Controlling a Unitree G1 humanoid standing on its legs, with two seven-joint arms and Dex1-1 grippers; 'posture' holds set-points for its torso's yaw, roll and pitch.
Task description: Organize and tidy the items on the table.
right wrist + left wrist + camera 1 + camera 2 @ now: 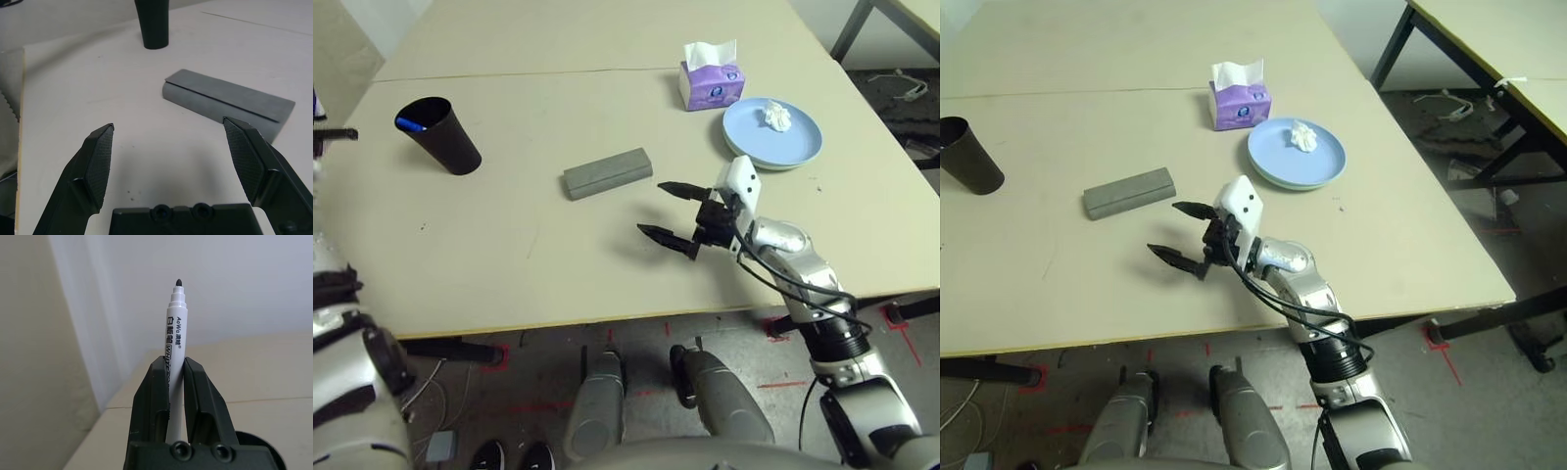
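- Two end effectors: the right end effector [676, 211] hovers low over the worktop [509, 245] near its front edge, jaws spread wide and empty; the left end effector [171, 396] is clamped on a white marker pen [174, 323], tip uncapped and pointing upward.
- One grey glasses case [607, 172] lies shut just beyond the right end effector, not yet moved anywhere, as I judge.
- One black cup [438, 134] stands to the left, with one blue cap [408, 123] showing inside, so one pen seems stowed already.
- One blue plate [773, 137] sits to the right, holding one crumpled tissue [775, 117]; it seems to rest on a second plate, though I cannot tell for sure.
- One purple tissue box [710, 80] stands farthest.
- Remaining, by my reading: dropping the held pen into the cup, clearing the tissue, placing the case.
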